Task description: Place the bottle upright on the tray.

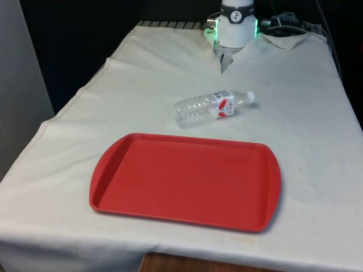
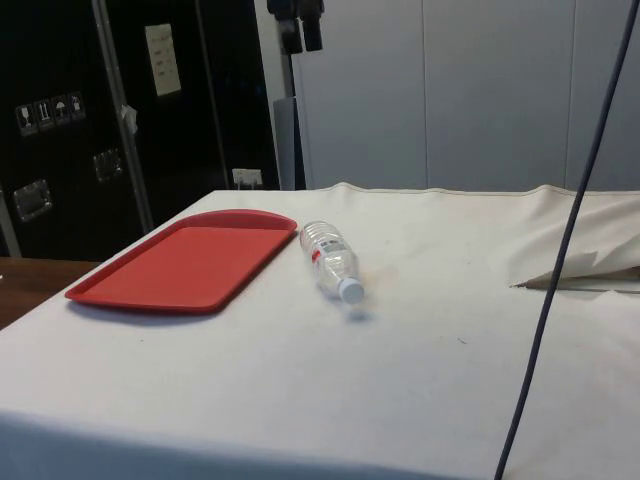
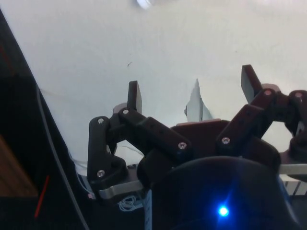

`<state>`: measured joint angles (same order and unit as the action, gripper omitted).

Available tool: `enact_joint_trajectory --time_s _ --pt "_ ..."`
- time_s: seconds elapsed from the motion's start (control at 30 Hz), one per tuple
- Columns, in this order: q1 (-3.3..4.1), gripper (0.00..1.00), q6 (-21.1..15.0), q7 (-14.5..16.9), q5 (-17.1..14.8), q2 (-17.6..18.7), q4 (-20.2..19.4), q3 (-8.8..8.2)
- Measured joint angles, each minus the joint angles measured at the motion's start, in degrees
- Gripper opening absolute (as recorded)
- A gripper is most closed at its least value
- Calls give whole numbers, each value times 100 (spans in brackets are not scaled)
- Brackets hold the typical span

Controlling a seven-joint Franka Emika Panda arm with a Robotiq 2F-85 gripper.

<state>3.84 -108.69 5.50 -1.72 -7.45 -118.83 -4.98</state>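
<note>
While the gripper [image 3: 192, 91] hangs high over the far end of the desk [image 1: 317, 130] with its fingers [image 3: 135, 96] spread wide and nothing between them, a clear plastic bottle [image 1: 211, 106] lies on its side on the white cloth, just beyond the far edge of the red tray [image 1: 113, 170] and apart from it. Its white cap [image 1: 249, 97] points toward the front view's right, its base toward the left, and a red-and-white label [image 1: 225, 104] wraps the section near the neck. The tray sits at the near end, flat and bare.

Looking empty or close to it, the bottle is likely very light, with thin ribbed walls that would give under a hard squeeze and a round body liable to roll away if nudged. A hold across the ribbed middle, with the fingers closing on either side of the barrel, seems the steadiest choice; the smooth label and the narrow neck look more prone to slipping. Turning it upright will call for a firm but gentle pinch.
</note>
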Motion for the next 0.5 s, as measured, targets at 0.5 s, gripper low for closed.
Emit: enact_joint_trajectory --time_s 0.5 --pt "0 100 0 126 11 -246 -258 -46"
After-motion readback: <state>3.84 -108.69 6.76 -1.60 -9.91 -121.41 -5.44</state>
